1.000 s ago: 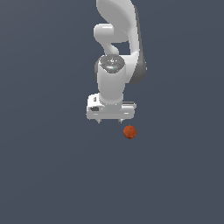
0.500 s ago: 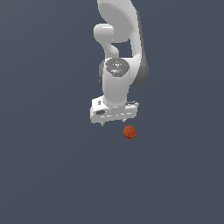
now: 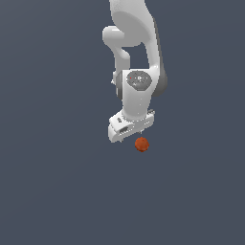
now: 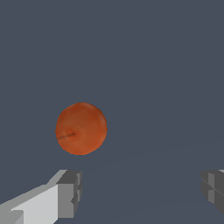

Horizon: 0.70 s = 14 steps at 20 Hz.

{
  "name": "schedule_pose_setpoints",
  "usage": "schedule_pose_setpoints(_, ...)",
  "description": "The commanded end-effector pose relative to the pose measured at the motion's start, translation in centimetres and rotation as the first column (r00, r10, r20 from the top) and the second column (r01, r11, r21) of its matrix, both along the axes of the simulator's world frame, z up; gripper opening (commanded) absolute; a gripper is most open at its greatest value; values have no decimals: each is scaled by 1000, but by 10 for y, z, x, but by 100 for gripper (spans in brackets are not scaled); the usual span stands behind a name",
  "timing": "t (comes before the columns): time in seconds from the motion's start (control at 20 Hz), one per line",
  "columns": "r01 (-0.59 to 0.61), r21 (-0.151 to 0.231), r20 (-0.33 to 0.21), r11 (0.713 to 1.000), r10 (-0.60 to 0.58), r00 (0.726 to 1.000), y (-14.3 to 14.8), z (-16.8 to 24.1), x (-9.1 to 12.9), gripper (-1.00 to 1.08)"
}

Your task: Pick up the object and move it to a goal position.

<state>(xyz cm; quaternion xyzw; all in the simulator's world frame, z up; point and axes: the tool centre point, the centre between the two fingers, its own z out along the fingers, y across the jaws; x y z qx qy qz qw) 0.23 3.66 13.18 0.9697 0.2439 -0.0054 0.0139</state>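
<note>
The white gripper (image 3: 130,138) hangs just above the little orange-red ball (image 3: 141,144), which sits on the plain grey floor (image 3: 57,191). Its fingers (image 4: 70,192) stand wide apart, holding nothing; the ball seems closer to one finger, though not between them.

Little orange-red ball (image 3: 141,144) (image 4: 81,128), round with a small dark crease on one side, just sits on the plain grey floor.
</note>
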Motion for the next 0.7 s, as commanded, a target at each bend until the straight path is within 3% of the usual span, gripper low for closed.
schedule_pose_setpoints(0.0,-89,3,-2,996,89,996,9,-6,-1,100)
schedule_pose_setpoints(0.2,-226,9,-4,974,226,974,24,-15,-3,100)
schedule_pose_setpoints(0.65,-459,23,-1,888,459,888,51,-29,-7,100)
